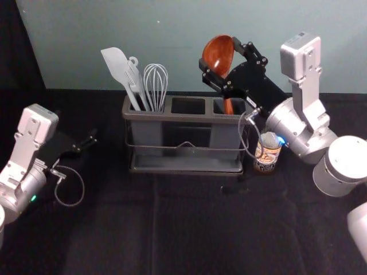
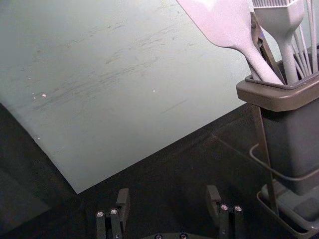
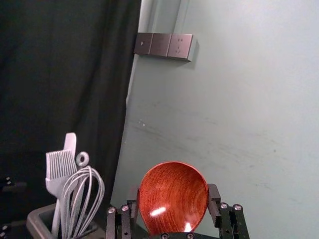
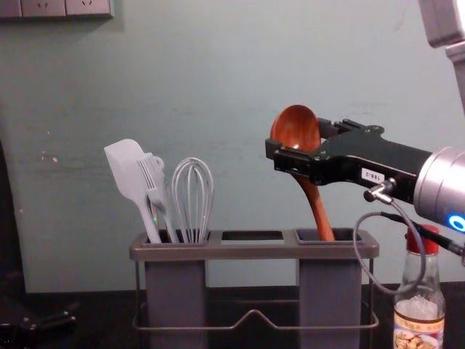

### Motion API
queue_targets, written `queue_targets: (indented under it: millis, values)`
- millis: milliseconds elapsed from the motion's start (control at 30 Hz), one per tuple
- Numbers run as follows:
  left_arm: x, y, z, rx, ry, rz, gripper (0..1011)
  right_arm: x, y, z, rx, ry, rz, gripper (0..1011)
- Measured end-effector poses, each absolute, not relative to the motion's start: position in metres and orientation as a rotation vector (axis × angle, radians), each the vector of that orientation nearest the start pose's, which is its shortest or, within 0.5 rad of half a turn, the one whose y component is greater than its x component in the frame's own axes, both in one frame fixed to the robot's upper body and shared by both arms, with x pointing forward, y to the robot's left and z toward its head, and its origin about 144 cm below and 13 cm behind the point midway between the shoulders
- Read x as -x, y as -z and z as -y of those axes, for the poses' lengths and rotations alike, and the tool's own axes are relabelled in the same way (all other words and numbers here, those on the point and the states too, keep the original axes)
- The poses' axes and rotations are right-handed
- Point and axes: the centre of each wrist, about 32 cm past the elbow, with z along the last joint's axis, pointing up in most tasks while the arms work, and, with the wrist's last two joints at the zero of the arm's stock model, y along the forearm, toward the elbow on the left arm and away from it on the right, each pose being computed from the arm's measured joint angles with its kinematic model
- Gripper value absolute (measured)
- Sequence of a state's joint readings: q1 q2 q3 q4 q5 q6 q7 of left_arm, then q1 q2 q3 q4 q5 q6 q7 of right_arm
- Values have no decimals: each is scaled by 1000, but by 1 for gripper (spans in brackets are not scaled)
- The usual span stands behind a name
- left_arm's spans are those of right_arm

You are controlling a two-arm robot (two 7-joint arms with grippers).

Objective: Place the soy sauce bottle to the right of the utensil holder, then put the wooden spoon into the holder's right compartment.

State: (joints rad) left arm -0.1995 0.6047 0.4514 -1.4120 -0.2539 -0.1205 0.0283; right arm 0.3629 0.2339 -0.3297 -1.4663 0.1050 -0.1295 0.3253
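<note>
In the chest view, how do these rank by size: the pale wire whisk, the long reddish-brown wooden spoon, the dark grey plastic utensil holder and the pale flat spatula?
Largest to smallest:
1. Utensil holder
2. Wooden spoon, partly covered by the gripper
3. Spatula and whisk: too close to rank

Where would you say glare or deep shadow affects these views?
Right wrist view: bright glints on the wooden spoon; head view: the dark left gripper nearly merges with the black cloth; chest view: that gripper sits in gloom, lower left.
</note>
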Motion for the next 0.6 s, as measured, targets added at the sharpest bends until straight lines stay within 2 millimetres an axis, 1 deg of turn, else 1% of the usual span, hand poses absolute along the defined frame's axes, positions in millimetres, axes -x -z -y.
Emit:
queue_targets:
  millis: [600]
  values:
    - [-489, -1140, -310, -304, -1248, 285, 1005, -523, -1209, 212, -19, 938, 344, 839]
